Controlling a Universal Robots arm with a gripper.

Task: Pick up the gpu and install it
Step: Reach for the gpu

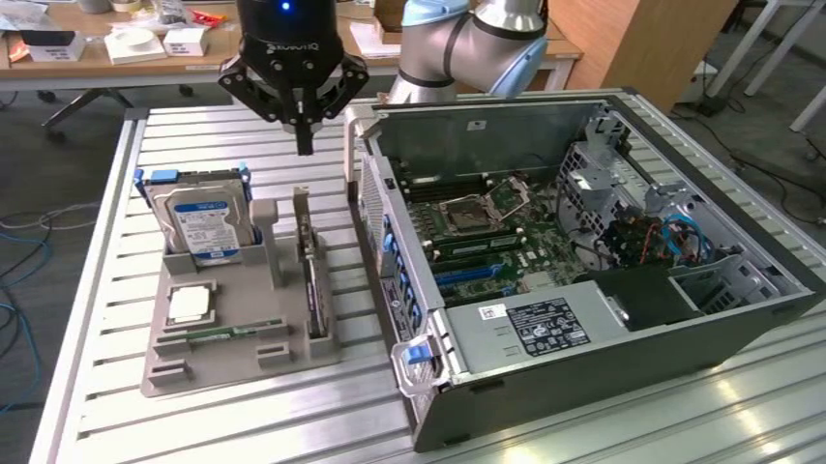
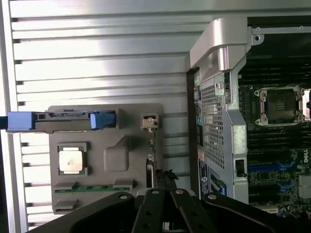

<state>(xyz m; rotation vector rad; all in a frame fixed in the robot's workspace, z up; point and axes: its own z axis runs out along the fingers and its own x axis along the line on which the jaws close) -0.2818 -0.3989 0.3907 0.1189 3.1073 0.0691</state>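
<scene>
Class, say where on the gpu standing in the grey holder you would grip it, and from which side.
Best grip the gpu by its exposed top edge, from straight above: it stands edge-on in the grey holder, whose slot hides its lower part.

One gpu [image 1: 313,290], one hard drive [image 1: 200,220], one processor [image 1: 190,304], one memory stick [image 1: 227,334], one computer case [image 1: 645,377].

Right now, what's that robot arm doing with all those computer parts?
The robot's gripper hangs shut and empty just above the gpu. The gpu stands on its edge in a slot of the grey tray and has not been picked up yet. A hard drive and a chip sit in the same tray. Next to it, on the exterior view's right, the computer case lies open with its board showing.
</scene>
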